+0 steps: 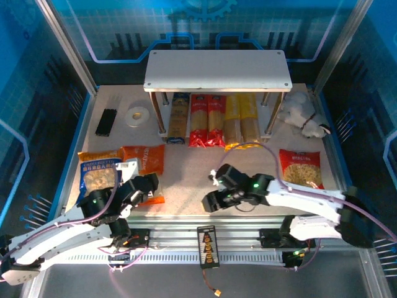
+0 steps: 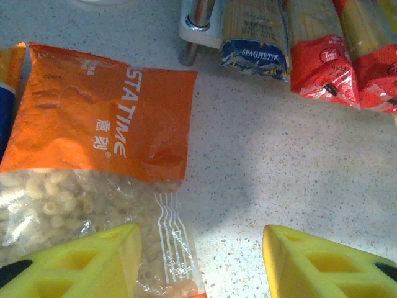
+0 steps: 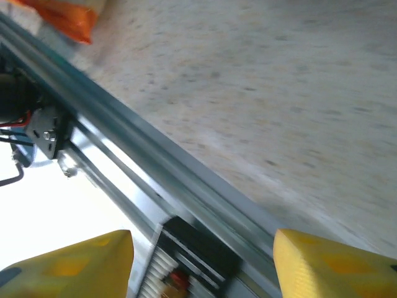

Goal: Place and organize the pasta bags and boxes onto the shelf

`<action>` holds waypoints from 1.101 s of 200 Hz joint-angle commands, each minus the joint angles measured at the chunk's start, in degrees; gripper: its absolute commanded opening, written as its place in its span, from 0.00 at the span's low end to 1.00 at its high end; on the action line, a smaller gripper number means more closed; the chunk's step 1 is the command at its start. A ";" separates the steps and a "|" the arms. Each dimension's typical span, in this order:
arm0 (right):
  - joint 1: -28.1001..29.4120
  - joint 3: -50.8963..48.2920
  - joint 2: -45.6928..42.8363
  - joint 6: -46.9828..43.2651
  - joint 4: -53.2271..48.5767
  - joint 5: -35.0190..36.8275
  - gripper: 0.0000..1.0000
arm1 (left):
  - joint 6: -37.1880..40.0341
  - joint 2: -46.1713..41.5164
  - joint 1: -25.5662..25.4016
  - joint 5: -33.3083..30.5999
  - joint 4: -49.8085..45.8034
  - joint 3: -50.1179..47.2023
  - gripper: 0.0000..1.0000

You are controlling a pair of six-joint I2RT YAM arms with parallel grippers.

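left gripper [image 2: 201, 261]: we are seeing it hanging over the desk [image 1: 186, 180] toward the near-left corner; its yellow fingers [image 2: 80, 261] are standing apart with nothing clamped between them; the left finger is overlapping the clear end of the orange bag
right gripper [image 3: 201, 261]: we are finding it hovering at the middle of the desk's near edge, above the metal rail [image 3: 161, 180]; its fingers are standing apart and gripping nothing; this wrist view is coming through blurred
orange bag [image 2: 93, 118]: it is lying flat toward the near-left corner, macaroni showing through its clear end
blue-orange bag [image 1: 99, 174]: it is lying just beside the orange bag, closer to the left edge
red bag [image 1: 300, 167]: it is lying flat by the right edge, its window facing up
pasta boxes [image 1: 214, 121]: we are counting five lying side by side under the shelf's top board, near ends poking out toward us; from the left they are running blue-and-yellow, two red, two yellow
shelf [image 1: 217, 69]: it is standing at the middle of the far edge
plush toy [image 1: 303, 113]: it is sitting just right of the shelf, toward the far-right corner
tape roll [image 1: 137, 115]: it is lying left of the shelf; a black bar [image 1: 106, 121] is lying beside it, nearer the left edge
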 commanded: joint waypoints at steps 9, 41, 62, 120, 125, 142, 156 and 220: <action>4.67 7.03 13.12 4.93 16.20 -2.53 0.68 | 3.63 -0.36 -0.22 -2.68 -0.20 4.23 0.54; 6.12 13.17 24.65 7.59 23.27 -4.58 0.70 | 6.37 -2.09 -0.22 -3.75 -1.49 7.93 0.55; 6.37 16.16 29.68 8.81 25.10 -5.45 0.69 | 6.89 -3.50 -0.22 -3.92 -2.50 8.76 0.55; 6.17 22.33 37.20 9.34 25.60 -3.14 0.68 | 5.94 -6.16 -0.22 -4.20 -4.42 7.43 0.55; 6.07 23.15 37.95 9.34 25.05 -3.22 0.68 | 5.91 -6.33 -0.23 -4.18 -4.58 7.37 0.55; 5.81 25.17 40.34 9.56 24.50 -3.76 0.68 | 5.84 -6.76 -0.22 -4.27 -5.12 7.43 0.55; 5.75 26.15 42.01 10.13 25.22 -3.51 0.68 | 5.73 -7.20 -0.22 -4.35 -5.64 7.34 0.55; 4.05 26.25 44.98 11.17 27.49 -1.95 0.44 | 5.21 -8.03 -0.22 -4.26 -6.09 6.22 0.55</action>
